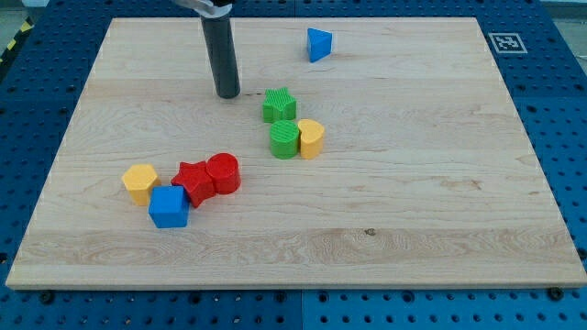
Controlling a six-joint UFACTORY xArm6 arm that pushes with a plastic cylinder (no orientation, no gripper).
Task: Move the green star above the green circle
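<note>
Landmark for all placings: the green ridged round plastic block, the green circle (285, 139), lying near the middle of the pale wooden board (413, 202).

Item 1. Green ridged star-shaped plastic block, the green star (280, 104): just above the green circle toward the view's top, a touch to its left, the two nearly touching or touching; which, cannot be told.

Item 2. My tip (227, 94), lower end of the dark straight rod: up and to the left of the green circle, just left of the green star and clear of it. The tool has no jaws to open or close; it holds nothing and presses on no block.

Item 3. Yellow rounded plastic block (311, 138): touching the green circle on its right.

Item 4. Blue triangular plastic block (318, 44): well above the green circle, slightly right.

Item 5. Cluster well down and left of the green circle: red round block (223, 173), red star-like block (193, 181), blue square block (169, 207), yellow hexagonal block (139, 182).

Judgement on the step: the star already appears to sit above the circle, so little or nothing is left. Any trimming push wants to be short and gentle from the star's left, nudging it rightward to centre it. A push downward risks driving the star into the circle and shifting the yellow rounded block.

Containers: none in view; nothing is held in anything.
</note>
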